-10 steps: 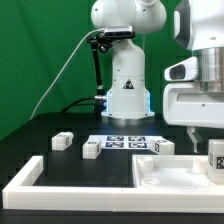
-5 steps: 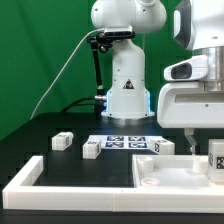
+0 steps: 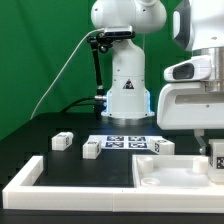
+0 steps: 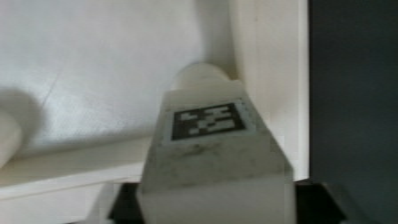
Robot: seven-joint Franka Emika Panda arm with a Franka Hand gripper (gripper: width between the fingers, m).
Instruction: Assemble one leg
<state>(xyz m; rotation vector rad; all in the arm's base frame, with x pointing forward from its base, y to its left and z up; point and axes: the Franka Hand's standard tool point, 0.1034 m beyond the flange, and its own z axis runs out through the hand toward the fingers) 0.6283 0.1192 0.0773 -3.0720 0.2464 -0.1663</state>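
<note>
At the exterior view's right, pincer (image 3: 212,147) clamped on a tagged white leg (image 3: 216,158), poised over the large white panel (image 3: 165,172), three other legs (image 3: 92,148) flanking the marker board (image 3: 125,142) on the black surface (image 3: 90,172).

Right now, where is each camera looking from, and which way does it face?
Exterior view: off the arm, across the table from the robot's base and facing it; the arm's wrist and pincer show at that view's right.
Wrist view: on the wrist, looking along the pincer at the leg it holds over the white panel; only the dark fingers show.
Shared: the leg and the white panel.
</note>
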